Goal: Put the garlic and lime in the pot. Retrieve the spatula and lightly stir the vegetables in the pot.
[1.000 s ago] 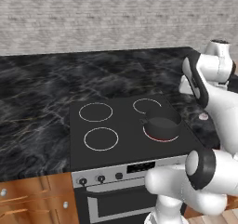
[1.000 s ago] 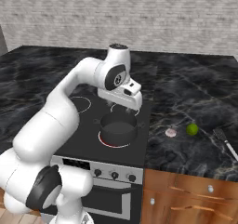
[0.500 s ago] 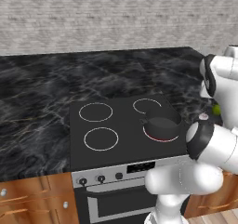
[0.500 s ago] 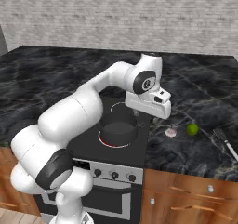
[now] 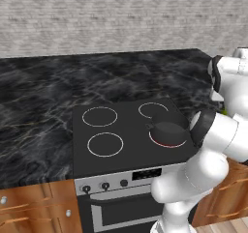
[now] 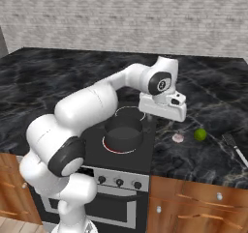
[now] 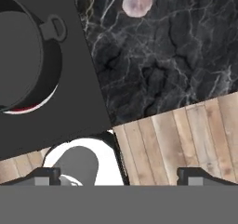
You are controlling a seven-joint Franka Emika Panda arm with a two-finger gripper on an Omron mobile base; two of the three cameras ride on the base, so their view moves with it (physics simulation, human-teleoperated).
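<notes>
The hand [image 6: 175, 122], fingers apart, hovers near the counter's front edge; the garlic [image 6: 178, 138] is beside the lime [image 6: 200, 134] on the counter [image 6: 203, 154]; the pot [image 6: 124, 132] sits on the stove.

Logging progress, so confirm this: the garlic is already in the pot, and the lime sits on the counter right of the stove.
Wrong on the garlic: the right base view shows it on the counter beside the lime, and the pot is empty. The rest stands.
</notes>
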